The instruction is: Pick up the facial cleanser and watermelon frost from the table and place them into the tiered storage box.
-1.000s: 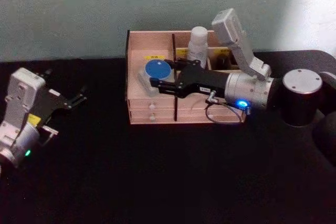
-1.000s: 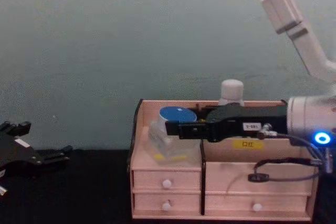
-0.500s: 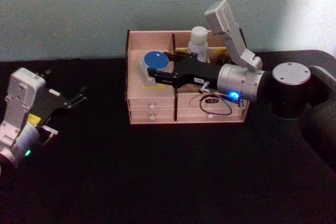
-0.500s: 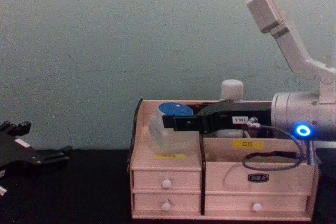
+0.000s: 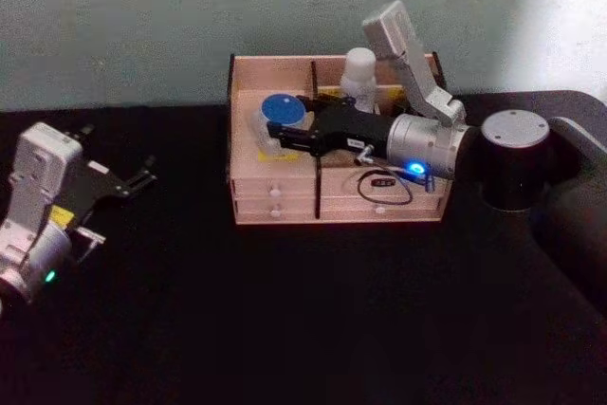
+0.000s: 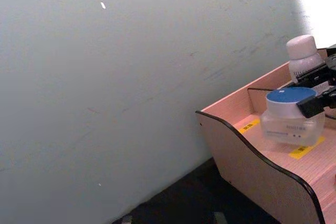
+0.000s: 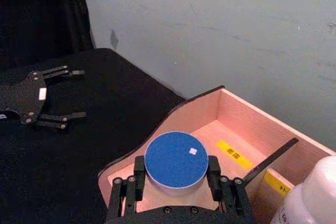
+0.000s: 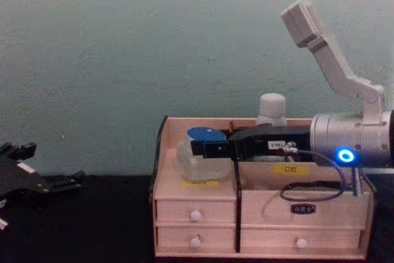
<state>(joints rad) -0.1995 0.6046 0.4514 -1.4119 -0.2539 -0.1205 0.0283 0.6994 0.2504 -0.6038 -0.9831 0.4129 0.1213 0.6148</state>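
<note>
Yellow labels [image 5: 268, 152], writing too small

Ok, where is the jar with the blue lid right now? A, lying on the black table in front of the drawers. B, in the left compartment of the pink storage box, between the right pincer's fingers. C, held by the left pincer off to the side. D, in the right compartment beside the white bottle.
B: the blue-lidded jar sits in the left compartment of the storage box, with the right pincer closed around it.
</note>
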